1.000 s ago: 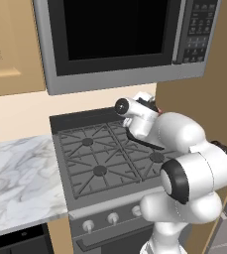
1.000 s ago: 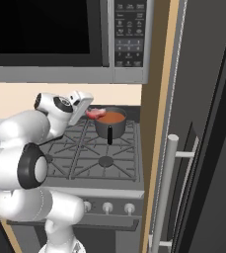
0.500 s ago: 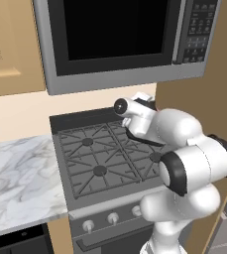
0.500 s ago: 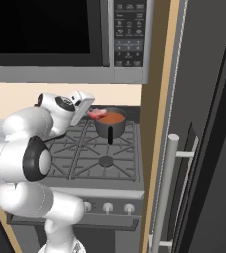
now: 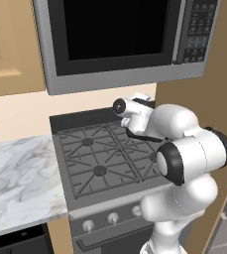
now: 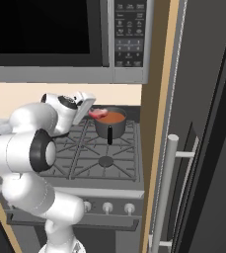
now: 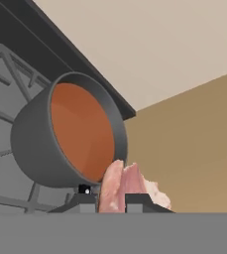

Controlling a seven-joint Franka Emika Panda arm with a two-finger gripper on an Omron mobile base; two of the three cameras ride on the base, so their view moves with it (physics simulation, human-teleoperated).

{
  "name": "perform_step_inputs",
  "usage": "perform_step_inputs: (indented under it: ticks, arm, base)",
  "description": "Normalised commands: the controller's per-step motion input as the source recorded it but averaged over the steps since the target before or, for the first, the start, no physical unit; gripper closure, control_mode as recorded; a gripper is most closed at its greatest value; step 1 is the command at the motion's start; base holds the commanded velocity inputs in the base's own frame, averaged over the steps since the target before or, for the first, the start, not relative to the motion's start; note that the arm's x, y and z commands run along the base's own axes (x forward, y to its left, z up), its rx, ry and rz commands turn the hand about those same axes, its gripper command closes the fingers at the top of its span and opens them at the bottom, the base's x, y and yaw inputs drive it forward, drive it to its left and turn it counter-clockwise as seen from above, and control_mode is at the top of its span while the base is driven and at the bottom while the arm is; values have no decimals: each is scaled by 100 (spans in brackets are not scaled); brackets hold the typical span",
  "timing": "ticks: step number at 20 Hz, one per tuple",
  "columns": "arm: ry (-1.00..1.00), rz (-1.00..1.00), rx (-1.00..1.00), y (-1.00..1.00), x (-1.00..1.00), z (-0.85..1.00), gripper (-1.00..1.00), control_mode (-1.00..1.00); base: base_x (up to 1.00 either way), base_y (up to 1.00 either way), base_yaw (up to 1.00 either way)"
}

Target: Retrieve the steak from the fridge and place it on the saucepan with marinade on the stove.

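The fridge [image 6: 203,123] fills the right side of the right base view as a tall dark stainless wall with a pale bar handle; its door looks closed, so the fetching part appears done. Left of it, mid-frame, sits the stove [image 5: 105,163] with grey grates, under a microwave [image 5: 120,39] in the upper frame, and a marble counter [image 5: 16,178] lies at lower left of the left base view. The saucepan [image 6: 110,122] stands on the stove's back right burner, orange-red marinade inside, its short black handle pointing toward the camera. The pincer [image 7: 111,201] is nearly closed and has hold of the steak [image 7: 122,186], pinched edge-on between its tips. In the right base view the steak [image 6: 97,113] hangs just left of the saucepan's rim and slightly above it, its long axis pointing toward the pot, so the coming move probably runs rightward over the liquid. The hand view shows the grip itself; the left base view hides steak and pot behind the arm.
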Motion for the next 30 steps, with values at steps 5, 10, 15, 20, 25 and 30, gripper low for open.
perform_step_inputs:
  ticks: [5,10,15,20,25,30]
  arm:
    - [0,0,0,0,21,-12,100,-100]
    - [0,0,0,0,24,-13,100,-100]
    - [0,0,0,0,24,-8,100,-100]
    - [0,0,0,0,21,-4,100,-100]
    - [0,0,0,0,18,-8,100,-100]
    - [0,0,0,0,17,-10,100,-100]
  base:
    - [0,0,0]
    - [0,0,0]
    - [0,0,0]
    - [0,0,0]
    - [0,0,0]
    - [0,0,0]
